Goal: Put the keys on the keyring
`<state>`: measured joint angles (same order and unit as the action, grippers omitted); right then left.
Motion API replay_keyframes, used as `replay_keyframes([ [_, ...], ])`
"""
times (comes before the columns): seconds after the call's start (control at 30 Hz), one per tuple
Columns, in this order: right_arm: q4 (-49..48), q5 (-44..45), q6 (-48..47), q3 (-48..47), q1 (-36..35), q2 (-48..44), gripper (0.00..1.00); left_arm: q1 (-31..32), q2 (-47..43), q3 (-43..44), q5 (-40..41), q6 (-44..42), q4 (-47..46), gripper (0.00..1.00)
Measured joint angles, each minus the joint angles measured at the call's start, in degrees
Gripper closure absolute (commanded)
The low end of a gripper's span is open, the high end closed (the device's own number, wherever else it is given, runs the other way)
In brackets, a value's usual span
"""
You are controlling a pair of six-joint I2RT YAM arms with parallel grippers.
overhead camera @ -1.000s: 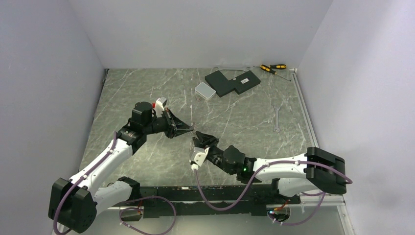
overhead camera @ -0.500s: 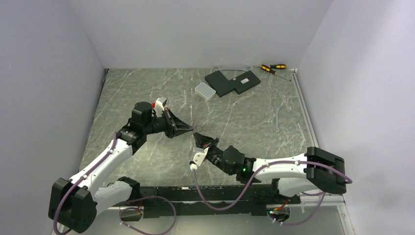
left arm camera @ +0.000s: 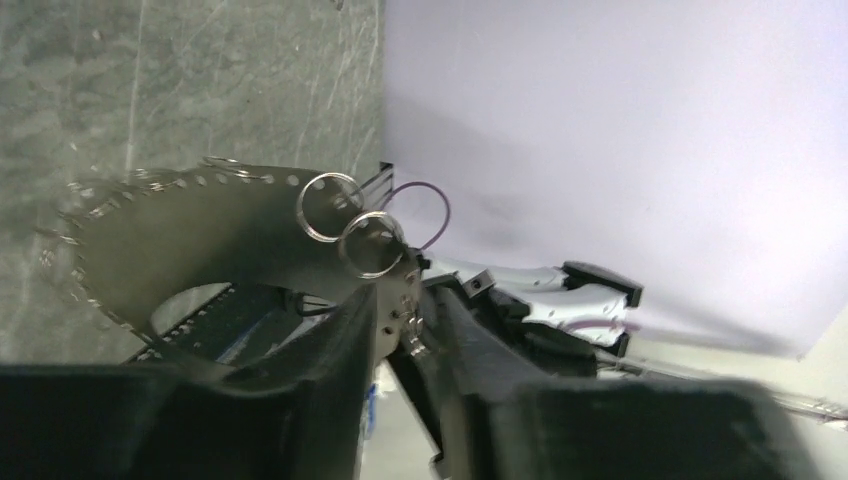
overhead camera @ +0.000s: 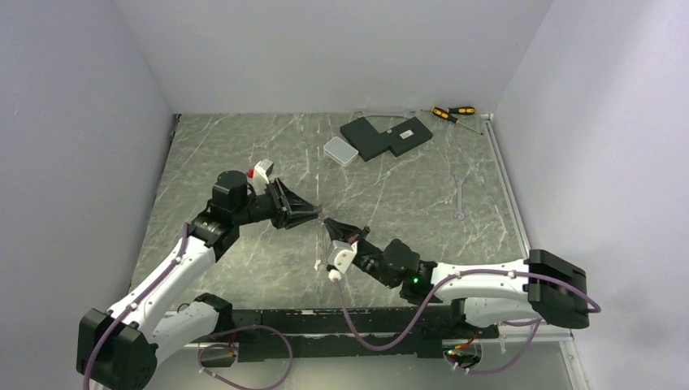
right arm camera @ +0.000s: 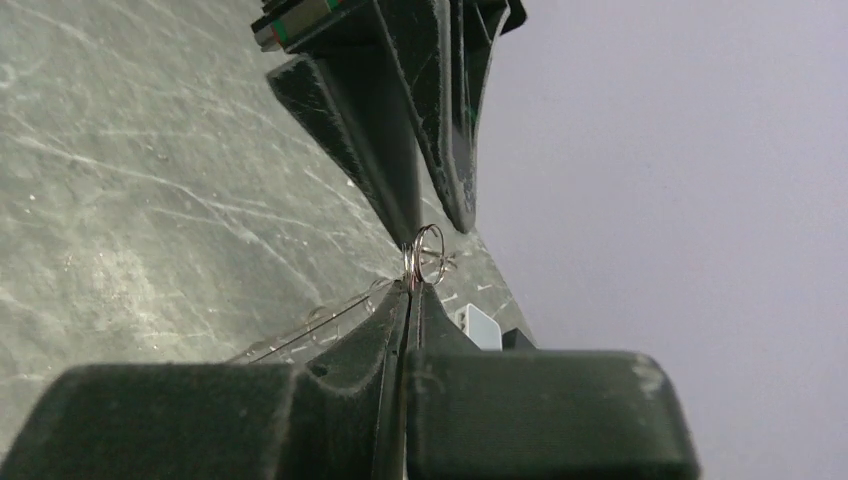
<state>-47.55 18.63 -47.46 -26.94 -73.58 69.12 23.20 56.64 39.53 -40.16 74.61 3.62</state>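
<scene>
- Right gripper (right arm camera: 408, 290): fingers pressed flat together, pinching the keyring (right arm camera: 300, 330) wire. A small split ring (right arm camera: 428, 250) pokes out above the tips.
- Left gripper (left arm camera: 405, 300): jaws narrow, tips meeting the right's at the same spot. Can't tell what it grips.
- Keyring: mid-table between the two grippers, over the marble table (overhead camera: 244, 154). Thin loop trails off the tips, tiny bits strung along it, too small to name.

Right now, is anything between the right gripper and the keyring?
Nothing visible does. The right gripper is shut on the keyring, beside two small rings. The left gripper meets it tip to tip in the air above the table, so that spot is crowded.
</scene>
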Motion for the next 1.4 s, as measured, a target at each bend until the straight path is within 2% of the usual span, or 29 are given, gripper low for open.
replay_keyframes([
  [0.07, 0.74, -2.51, 1.6, 0.59, 1.07, -2.32, 1.0, -0.04, -1.4, -0.15, 0.13, 0.46, -0.09, 0.39],
  [0.17, 1.79, -6.8, 4.17, 1.22, 3.3, -5.7, 1.0, -0.15, -3.3, -0.24, 0.61, -0.22, 0.5, 0.34],
  [0.33, 5.03, -15.63, 9.7, 1.36, 7.39, -10.91, 1.0, -0.39, -6.45, 1.62, 3.17, -4.74, 6.88, 0.48],
  [0.5, 4.9, -28.28, 20.09, 1.9, 14.99, -15.56, 1.0, -0.48, -8.46, 12.33, 6.19, -19.58, 16.9, 0.59],
  [0.6, 4.55, -35.15, 25.73, 1.86, 18.45, -16.7, 1.0, -0.52, -12.46, 15.72, 7.06, -28.94, 18.16, 0.64],
  [0.8, 2.16, -46.29, 36.63, 1.42, 20.9, -16.0, 1.0, -0.52, -22.82, 13.66, 5.11, -42.01, 14.95, 0.67],
  [1.07, 1.77, -51.87, 49.4, -7.39, 22.8, -13.14, 1.0, -0.52, -19.15, 12.63, -2.45, -48.74, 12.57, 0.79],
  [1.4, 7.37, -53.53, 54.58, -14.23, 22.88, -11.63, 1.0, 0.15, -16.24, 8.9, -10.4, -48.57, 6.38, 0.83],
])
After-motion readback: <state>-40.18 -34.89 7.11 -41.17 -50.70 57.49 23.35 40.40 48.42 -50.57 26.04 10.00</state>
